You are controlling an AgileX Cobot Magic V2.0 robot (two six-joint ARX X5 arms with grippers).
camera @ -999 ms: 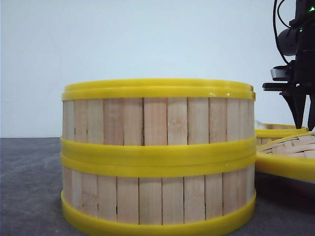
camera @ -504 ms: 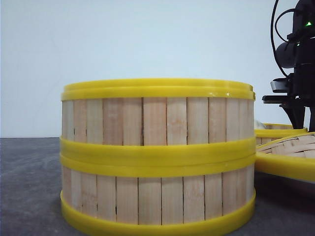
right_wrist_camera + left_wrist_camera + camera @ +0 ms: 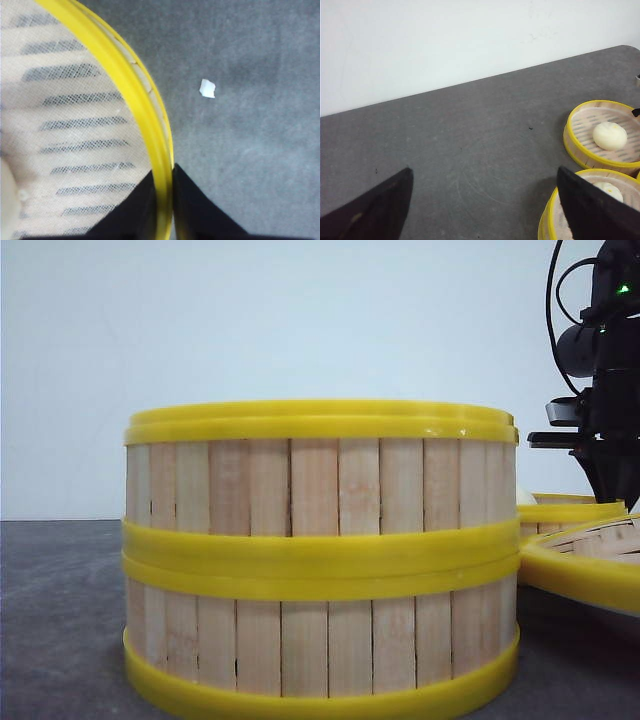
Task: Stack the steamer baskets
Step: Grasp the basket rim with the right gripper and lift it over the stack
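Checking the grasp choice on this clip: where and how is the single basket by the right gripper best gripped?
By its yellow rim, from above. The basket is shallow, open-topped and holds a bun, so its thin upright wall suits one finger inside and one outside. The right gripper already straddles that rim so; whether it is fully clamped is unclear.

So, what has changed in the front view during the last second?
The right gripper has come down behind the lid onto the far steamer basket; the right wrist view shows its fingers closed on that basket's rim. The lid shifted slightly. The two stacked baskets stayed put.
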